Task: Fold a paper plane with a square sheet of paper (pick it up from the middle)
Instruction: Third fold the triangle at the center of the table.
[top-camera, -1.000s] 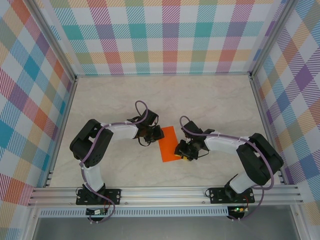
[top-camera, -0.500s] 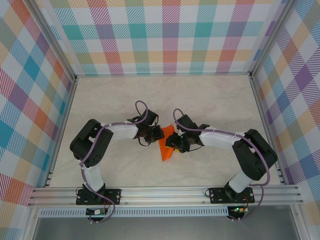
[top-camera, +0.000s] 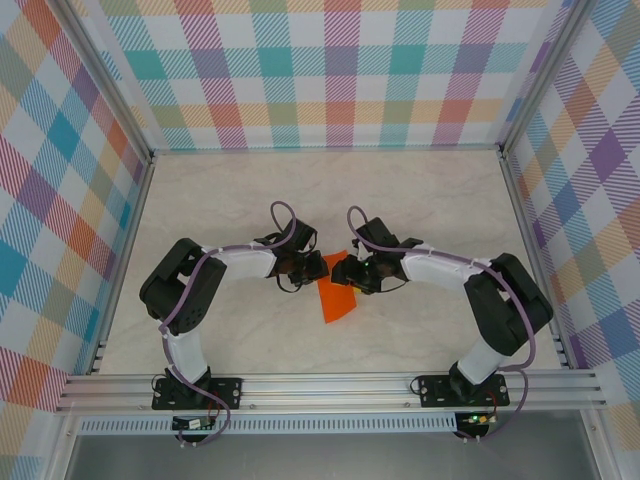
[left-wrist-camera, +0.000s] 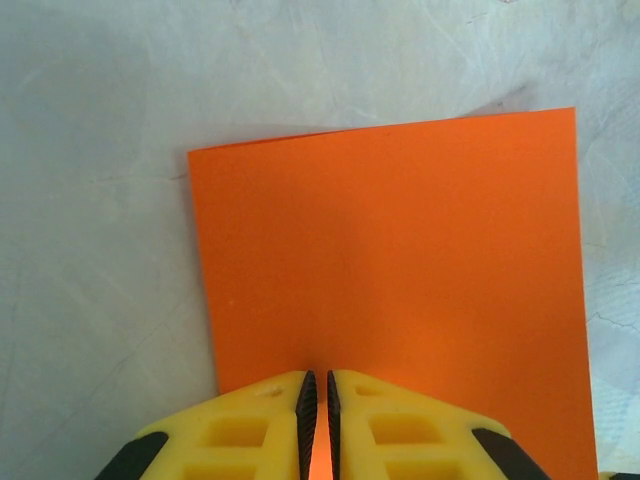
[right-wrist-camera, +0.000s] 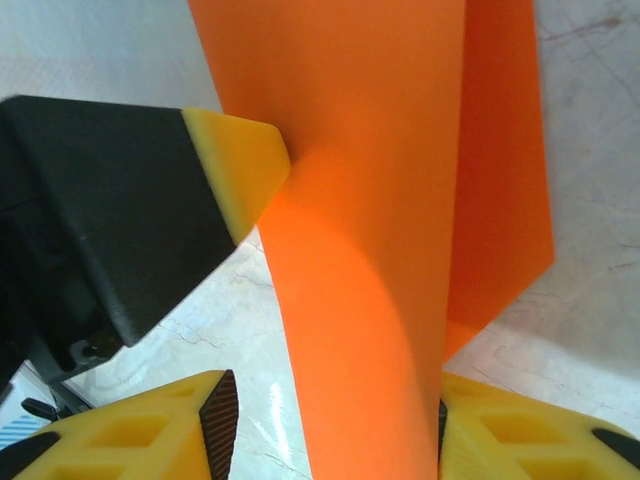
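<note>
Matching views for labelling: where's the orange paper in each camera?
Top external: orange paper at frame centre.
Left wrist: paper flat, mid-frame, near edge under the left gripper.
Right wrist: paper curled up the middle.
Shared landmark: left gripper's yellow finger at the paper's edge.

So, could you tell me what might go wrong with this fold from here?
The right pincer stands open around the curled flap of the orange paper, so the flap could slip out and spring back flat.
The left pincer only presses down on the sheet near one edge, so pulling the flap across could drag the sheet askew and give a crooked crease.
</note>
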